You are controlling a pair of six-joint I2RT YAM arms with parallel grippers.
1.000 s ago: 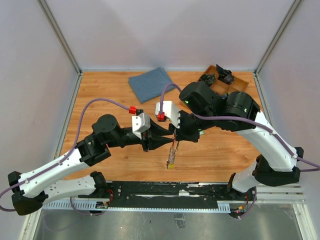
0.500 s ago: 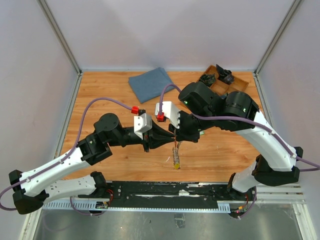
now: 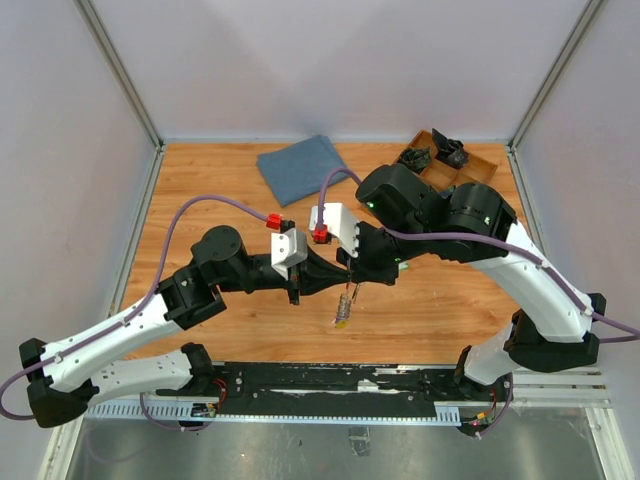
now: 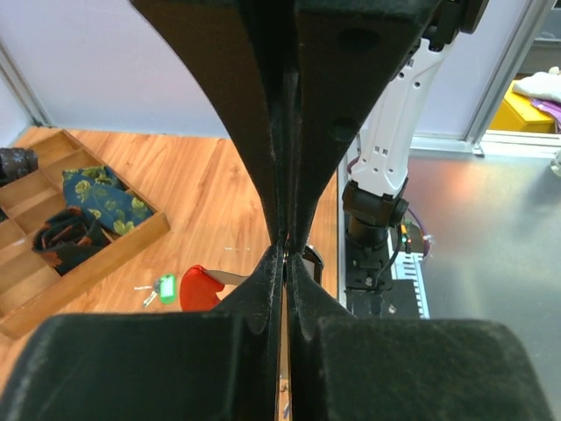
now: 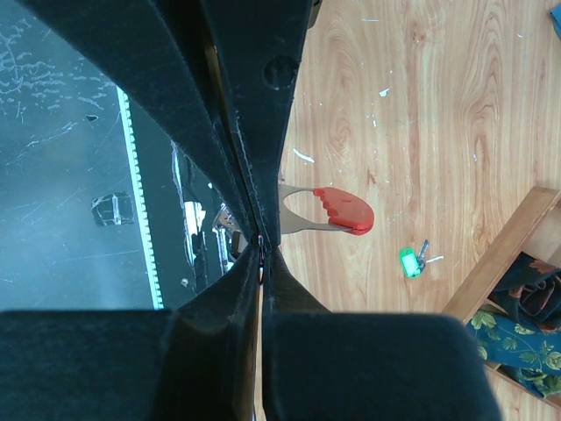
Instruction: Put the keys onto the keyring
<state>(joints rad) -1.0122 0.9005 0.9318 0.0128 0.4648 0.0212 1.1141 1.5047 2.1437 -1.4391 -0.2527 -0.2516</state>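
- Looks like the threading step is in hand: the left gripper (image 3: 336,281) and right gripper (image 3: 350,273) are brought tip to tip above the table (image 3: 200,200). A small metal piece with a yellow tip is dangled just below that meeting point.
- The keyring is too thin to be picked out from above. It's guessed to be pinched where the tips meet.
- The left fingers (image 4: 263,281) are pressed fully together, and so are the right fingers (image 5: 232,281).
- What's clamped by each can't be told.
- Next, a key's hole probably has to be lined up with the ring's open end and slid on, so tiny, steady moves are called for.
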